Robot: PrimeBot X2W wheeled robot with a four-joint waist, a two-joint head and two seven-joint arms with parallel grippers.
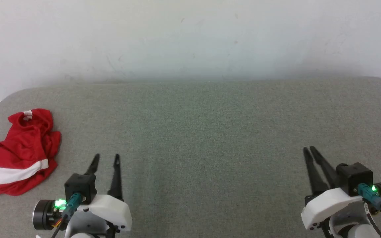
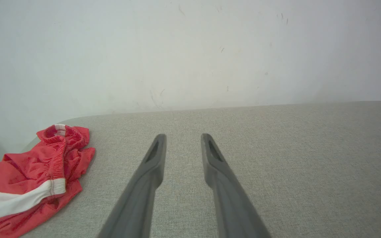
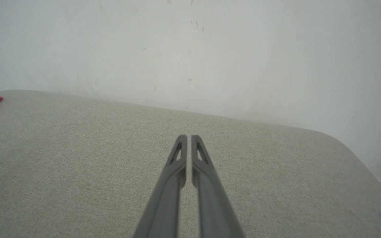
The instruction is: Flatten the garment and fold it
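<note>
Nearest, the left hand [image 1: 106,156] hovers at 7 o'clock over the grey tabletop [image 1: 210,132], its fingers a little spread and empty. The right hand [image 1: 309,148], at 5 o'clock, is pressed together and holds nothing. Farther out, at 9 o'clock by the tabletop's edge, the red shorts [image 1: 21,155] lie in a crumpled heap, white stripe showing and waistband bunched. Nothing looks done yet: both flattening and folding remain.

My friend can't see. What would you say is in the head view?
Crumpled red shorts with a white stripe lie at the left edge of a grey table. The left gripper is open near them; the right gripper is shut.
</note>
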